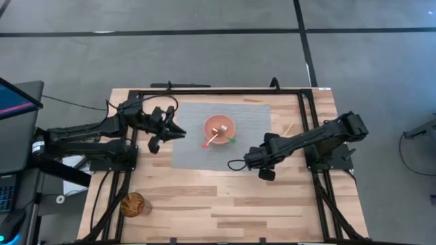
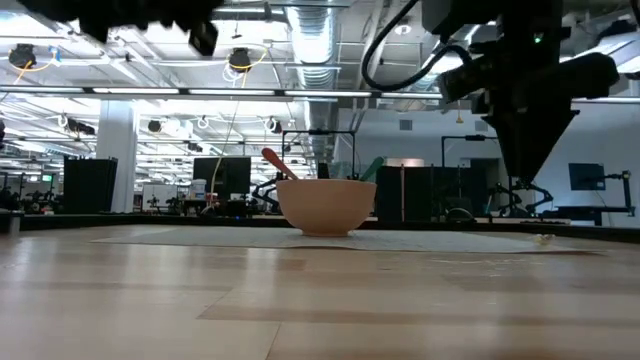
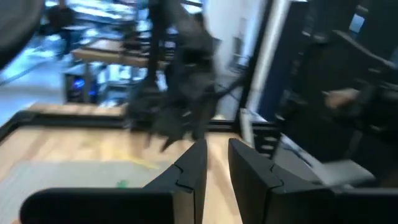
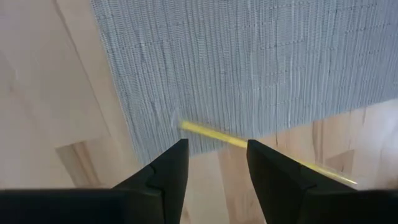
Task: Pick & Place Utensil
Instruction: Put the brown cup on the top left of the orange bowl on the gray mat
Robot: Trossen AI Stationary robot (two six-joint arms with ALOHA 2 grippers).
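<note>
A pink bowl (image 1: 219, 126) (image 2: 326, 205) stands on a grey mat (image 1: 197, 150) and holds a red-handled and a green-handled utensil. A thin yellow utensil (image 4: 211, 135) lies across the mat's edge, partly on the wood. My right gripper (image 1: 246, 160) (image 4: 216, 163) hovers open above it, fingers pointing down on either side of it. In the low view my right gripper's tip (image 2: 524, 180) is clear of the table. My left gripper (image 1: 180, 132) (image 3: 217, 171) is raised left of the bowl, its fingers a narrow gap apart, holding nothing.
A thin pale stick (image 1: 289, 127) lies on the wood right of the mat. A brown round object (image 1: 133, 204) stands near the table's near left corner. Black frame rails (image 1: 204, 91) run along the table's far, left and right sides. Bare wood lies toward the near edge.
</note>
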